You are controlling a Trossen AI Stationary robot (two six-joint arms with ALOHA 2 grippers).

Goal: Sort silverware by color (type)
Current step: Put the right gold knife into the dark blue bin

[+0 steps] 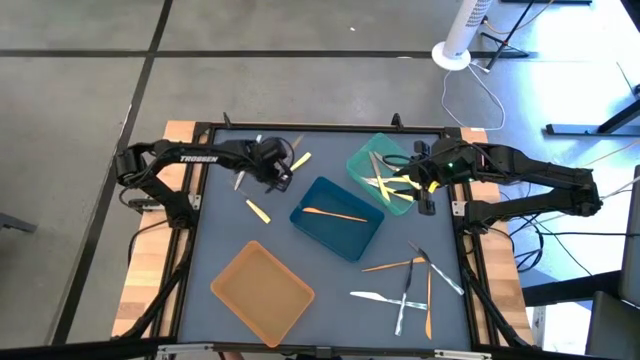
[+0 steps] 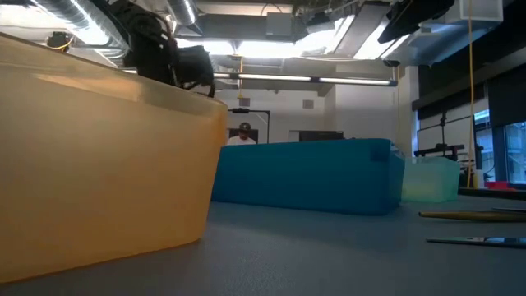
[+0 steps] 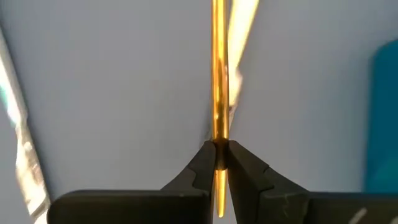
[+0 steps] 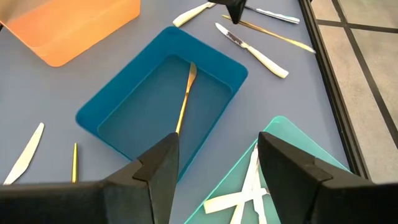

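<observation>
My left gripper [image 1: 274, 170] is at the far left of the table, shut on a thin gold-orange utensil [image 3: 219, 74] that points forward from the fingers. A pale utensil [image 3: 244, 18] lies on the table beyond it. My right gripper [image 4: 214, 177] is open over the edge of the teal tray [image 1: 372, 165], touching nothing. Pale utensils [image 4: 249, 186] lie crossed in that tray. The blue tray [image 4: 168, 93] in the middle holds one gold-orange utensil [image 4: 185, 99] flat on its floor. Several orange and silvery utensils [image 1: 410, 285] lie loose at the near right. My left gripper pinches the gold-orange utensil's thin shaft [image 3: 219, 140] between its two fingertips [image 3: 205, 162], seen edge-on. A short piece [image 3: 219, 202] sticks out behind the tips and the longer part runs forward. It is lifted clear of the table.
An orange tray [image 1: 262, 290] sits at the near left and fills the low view's left side [image 2: 99, 156]. More loose utensils lie by my left gripper: a yellow one [image 1: 258, 211] and a silvery one [image 1: 240, 181]. Bare table shows between the trays.
</observation>
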